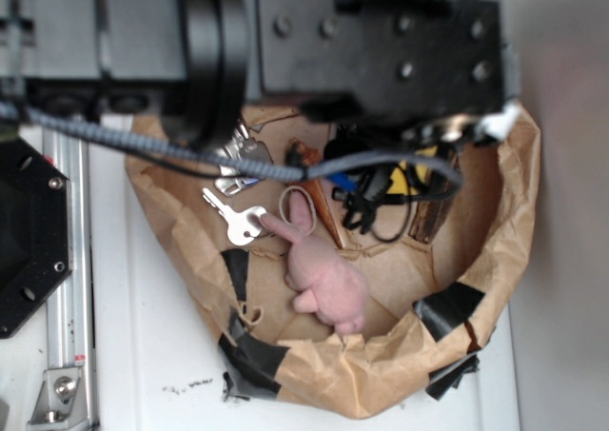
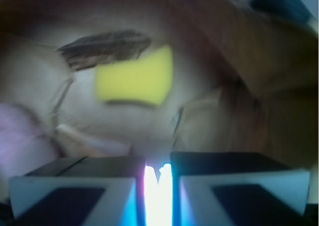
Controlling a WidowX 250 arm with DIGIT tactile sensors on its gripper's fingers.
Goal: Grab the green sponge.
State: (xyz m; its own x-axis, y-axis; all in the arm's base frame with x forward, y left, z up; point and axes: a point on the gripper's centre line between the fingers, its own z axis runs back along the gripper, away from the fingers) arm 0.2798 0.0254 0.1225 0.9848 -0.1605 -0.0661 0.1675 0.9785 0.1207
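The green sponge, yellow in fact, is seen lying free on the brown paper bag lining, ahead of the tool, whose jaws are nearly closed on nothing. They should be opened before descent, centred over the sponge's short sides, and kept clear of the pink plush and keys

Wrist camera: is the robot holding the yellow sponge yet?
No, nothing is held. The sponge lies on the brown paper ahead of the gripper, whose jaws stand nearly together with only a bright slit between them and nothing inside.
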